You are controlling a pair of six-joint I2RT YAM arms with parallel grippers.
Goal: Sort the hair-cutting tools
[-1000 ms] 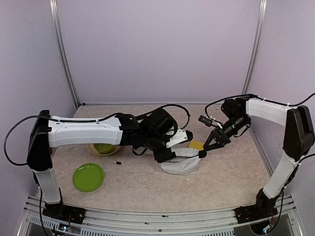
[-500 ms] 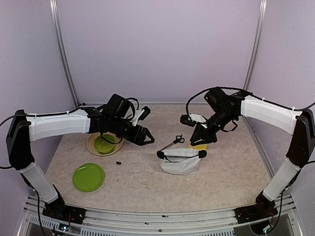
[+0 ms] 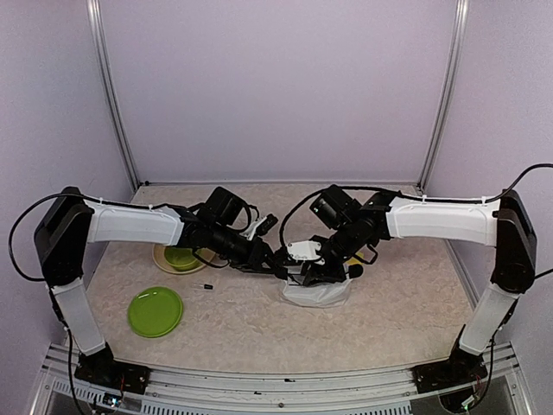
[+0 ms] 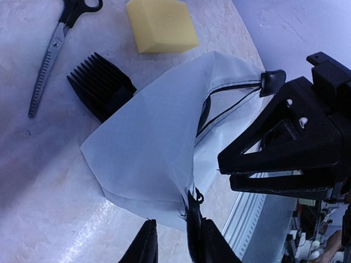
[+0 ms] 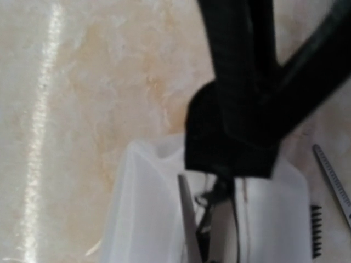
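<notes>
We see plain lilac back wall (image 3: 276, 86) filling upper middle of frame. Matching lilac side walls close in at far left (image 3: 43, 104) and far right (image 3: 518, 86). We note aluminium posts in rear corners, one upper left (image 3: 112, 95), one upper right (image 3: 443, 95), both slanting inward toward bottom. Table top (image 3: 397, 320), beige and marbled, spans lower half. Ribbed metal rail (image 3: 285, 380) runs along bottom edge. Light soft, even; wrist views show glossy streaks on table top.

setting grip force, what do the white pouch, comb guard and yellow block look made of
White pouch: thin translucent fabric or film, likely; it creases and its dark zip shows through. Comb guard: matte black hard plastic, with rigid moulded teeth. Yellow block: probably foam sponge, matte with soft edges.
</notes>
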